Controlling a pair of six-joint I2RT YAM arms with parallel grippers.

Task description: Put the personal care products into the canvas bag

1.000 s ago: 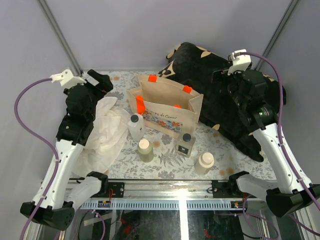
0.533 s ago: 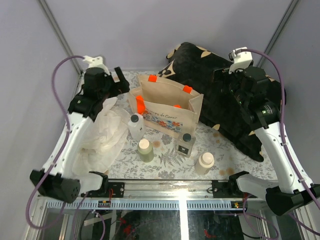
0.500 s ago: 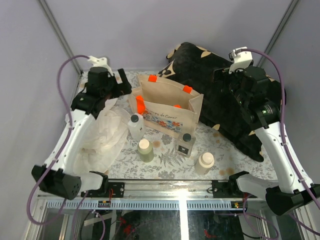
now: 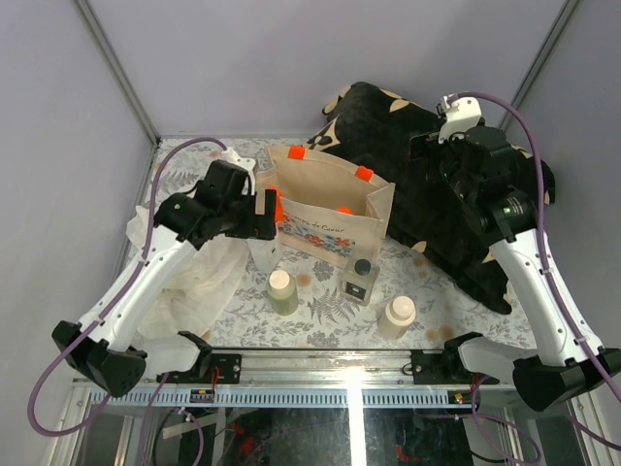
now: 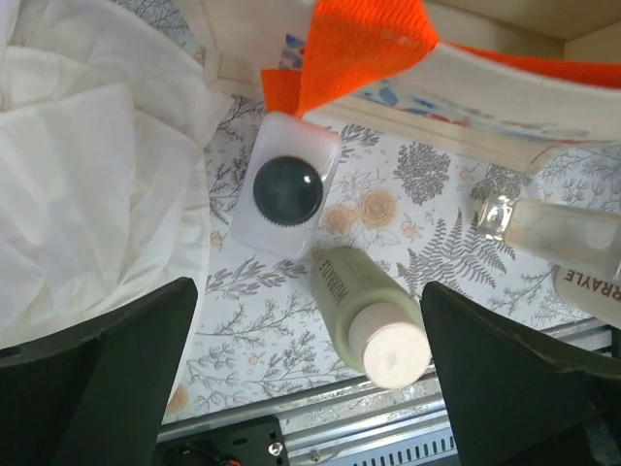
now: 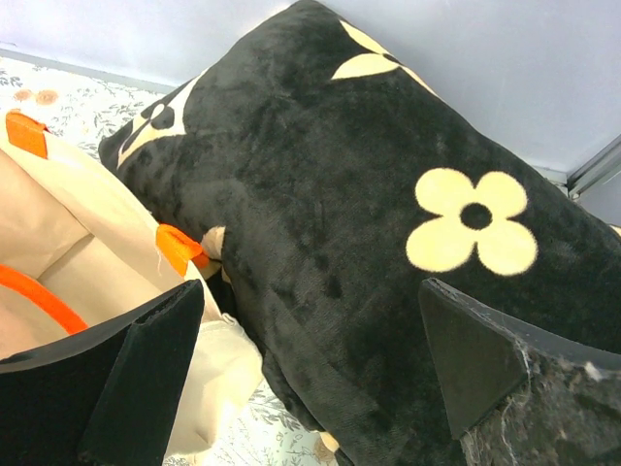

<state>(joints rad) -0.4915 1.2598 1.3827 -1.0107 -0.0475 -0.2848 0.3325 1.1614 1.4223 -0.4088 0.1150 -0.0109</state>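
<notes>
The canvas bag [image 4: 330, 209] stands open mid-table, orange handles up. In the left wrist view the whitish bottle with dark cap [image 5: 286, 189] stands by the bag's left corner [image 5: 485, 87], under an orange handle [image 5: 364, 39]. The olive bottle with cream cap [image 4: 281, 289] [image 5: 369, 316], the square glass bottle with black cap [image 4: 360, 277] [image 5: 558, 238] and the cream bottle [image 4: 397, 316] stand in front of the bag. My left gripper [image 4: 260, 209] [image 5: 310, 388] hangs open and empty above the whitish bottle. My right gripper [image 4: 437, 155] [image 6: 310, 379] is open and empty over the cushion.
A black cushion with beige flowers [image 4: 437, 184] [image 6: 388, 214] lies behind and right of the bag, touching it. A crumpled white cloth [image 4: 199, 267] [image 5: 87, 175] lies left of the bottles. The table's metal front rail [image 4: 349, 374] runs close to the bottles.
My left arm has swung from the back left corner rightward and forward, over the whitish bottle at the bag's left corner. The right arm has shifted only slightly. The bottles have not moved.
</notes>
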